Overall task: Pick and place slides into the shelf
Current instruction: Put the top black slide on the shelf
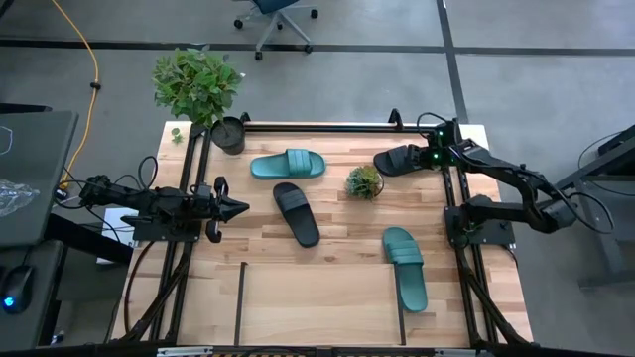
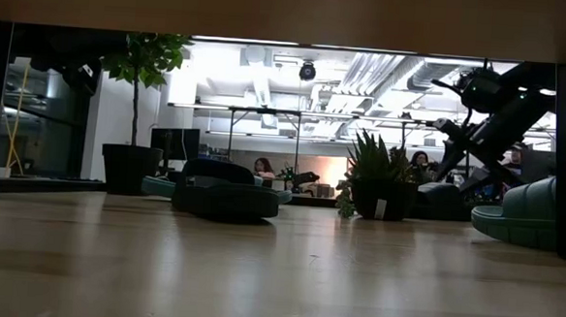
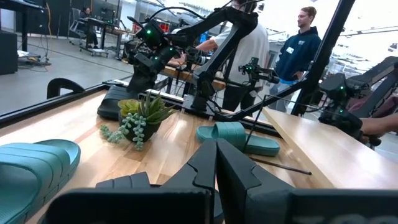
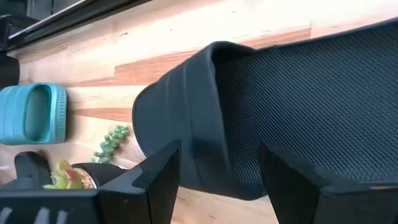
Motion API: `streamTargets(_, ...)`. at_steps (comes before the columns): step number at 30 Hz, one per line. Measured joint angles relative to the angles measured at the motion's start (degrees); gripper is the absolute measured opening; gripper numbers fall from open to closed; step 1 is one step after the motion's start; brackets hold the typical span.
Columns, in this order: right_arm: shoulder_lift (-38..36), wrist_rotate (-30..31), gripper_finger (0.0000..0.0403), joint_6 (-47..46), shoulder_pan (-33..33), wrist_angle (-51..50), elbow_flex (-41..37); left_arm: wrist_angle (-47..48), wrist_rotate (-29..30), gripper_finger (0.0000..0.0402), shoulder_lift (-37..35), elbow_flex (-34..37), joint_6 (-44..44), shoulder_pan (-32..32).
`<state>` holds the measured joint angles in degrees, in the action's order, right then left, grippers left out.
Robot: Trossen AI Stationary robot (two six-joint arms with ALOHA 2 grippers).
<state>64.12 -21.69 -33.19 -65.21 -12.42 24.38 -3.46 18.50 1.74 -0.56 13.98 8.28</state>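
Two teal and two black slides lie sole-down on the wooden table. One teal slide [image 1: 288, 164] lies far-centre, one black slide [image 1: 297, 212] in the middle, and the other teal slide [image 1: 405, 268] right of centre beside a thin black rod. The second black slide [image 1: 397, 159] lies at the far right. My right gripper [image 1: 415, 158] is open over it, its fingers on either side of the strap's edge [image 4: 186, 118]. My left gripper [image 1: 238, 208] is shut and hovers at the table's left, pointing right. The shelf [image 1: 317, 302] is the near bay between two rods. My right gripper [image 4: 217, 168] stands open astride the black slide's strap edge, one finger [image 4: 163, 169] outside the strap and the other [image 4: 283, 177] over the textured footbed [image 4: 311, 99]. Whether either finger touches the slide, I cannot tell. The slide rests on the table.
A small succulent pot [image 1: 364, 182] stands between the slides, close to the right gripper. A large potted plant [image 1: 203, 94] stands at the far left corner. Black frame rods run along the left, right and far edges. People stand in the room behind the table.
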Motion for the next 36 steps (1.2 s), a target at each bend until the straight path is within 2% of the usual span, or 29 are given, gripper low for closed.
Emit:
streamTargets(12,0.0,-0.8,0.0191,0.5,0.0,0.1,0.0,0.0,0.0,0.0001,0.0,0.0,-0.2,0.0)
streamTargets(31,0.0,-1.0,0.0013,0.5,0.0,-0.8,0.1,0.0,0.0,0.0001,0.0,0.0,-0.2,0.0)
streamTargets(36,-0.1,-1.0,0.0005,0.4,0.0,-1.6,0.2,0.0,0.0,0.0001,0.0,0.0,-0.2,0.0)
